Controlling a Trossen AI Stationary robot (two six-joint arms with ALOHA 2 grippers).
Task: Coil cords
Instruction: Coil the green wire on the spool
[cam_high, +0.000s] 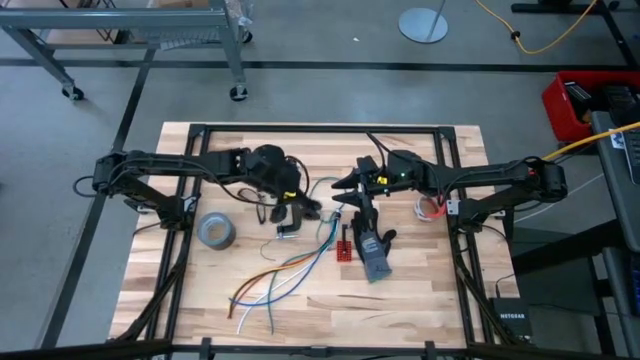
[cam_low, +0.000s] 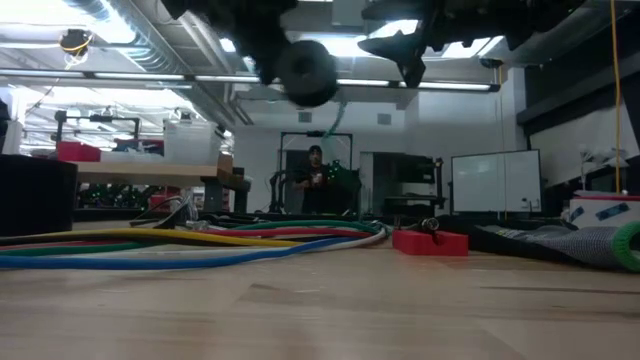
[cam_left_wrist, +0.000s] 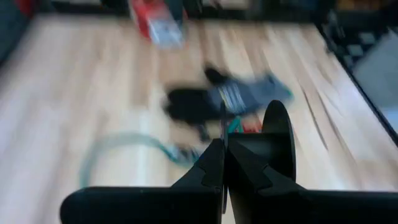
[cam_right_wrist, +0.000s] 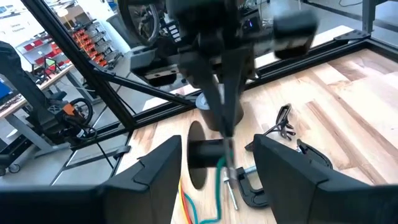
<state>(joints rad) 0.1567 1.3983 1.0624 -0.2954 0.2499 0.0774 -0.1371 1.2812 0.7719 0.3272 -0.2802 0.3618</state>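
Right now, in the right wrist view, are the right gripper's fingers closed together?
No: the right gripper has its two fingers standing wide apart, nothing between them.

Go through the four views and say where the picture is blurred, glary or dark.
High view: sharp, evenly lit. Low view: the bare table up close is soft, ceiling lights glare, and the arms overhead are dark shapes. Left wrist view: smeared; the glove has no clean edge. Right wrist view: the left gripper is smeared, the room behind fairly crisp.

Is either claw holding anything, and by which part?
The left gripper seems to pinch a single green cord, by which part is unclear; the right gripper is open, empty.
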